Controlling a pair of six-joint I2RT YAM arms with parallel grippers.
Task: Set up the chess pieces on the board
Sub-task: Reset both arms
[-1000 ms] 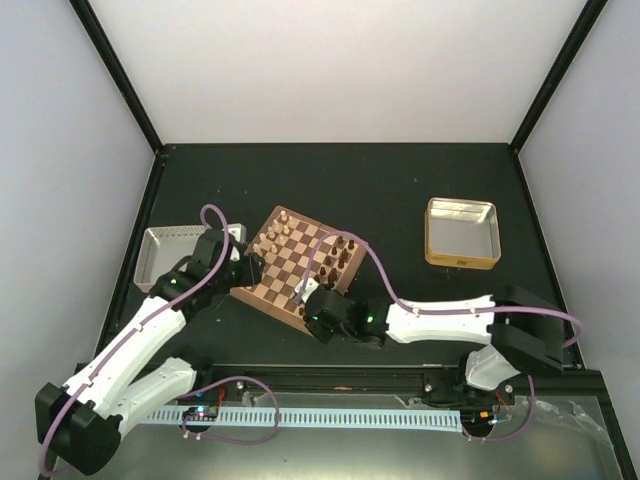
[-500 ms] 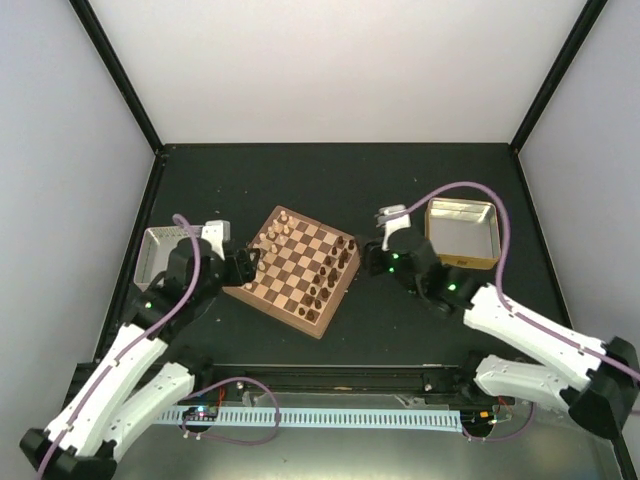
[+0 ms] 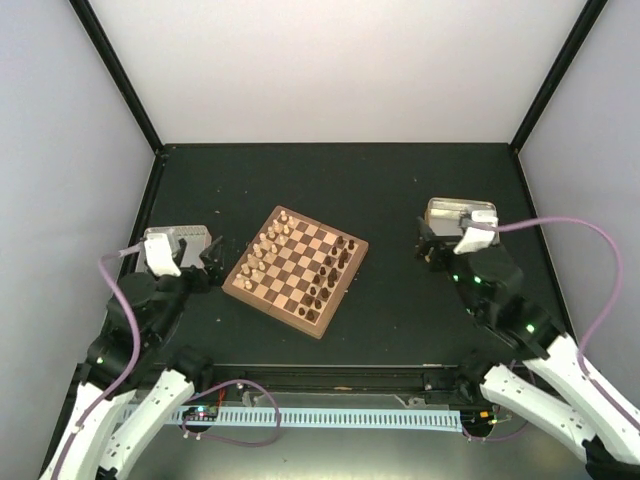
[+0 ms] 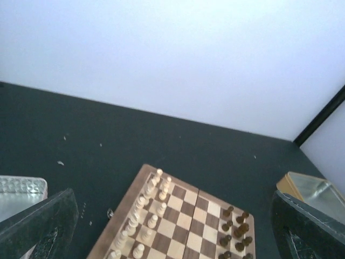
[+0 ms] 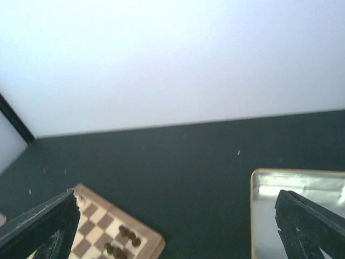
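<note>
The board [image 3: 297, 270] lies turned at an angle in the middle of the dark table. Pale cream chess pieces [image 3: 262, 252] stand in two rows along its left side, dark brown chess pieces [image 3: 330, 272] in two rows along its right side. My left gripper [image 3: 208, 262] hovers left of the board, open and empty. My right gripper [image 3: 430, 248] hovers well to the right of it, also open and empty. In the left wrist view the board [image 4: 186, 216] shows between wide-apart fingers [image 4: 43, 226], with cream pieces [image 4: 141, 216] and dark pieces [image 4: 235, 232]. The right wrist view catches only the board's corner [image 5: 89, 229].
A silver tray [image 3: 190, 233] sits behind my left wrist, its end [image 4: 21, 188] also showing in the left wrist view. A gold-rimmed tray [image 3: 450, 205] lies under my right wrist, its rim [image 5: 269, 174] in the right wrist view. White walls close in the table.
Both arms have drawn back from the board, the left one to the left and the right one far to the right. Both grippers have opened wide.
</note>
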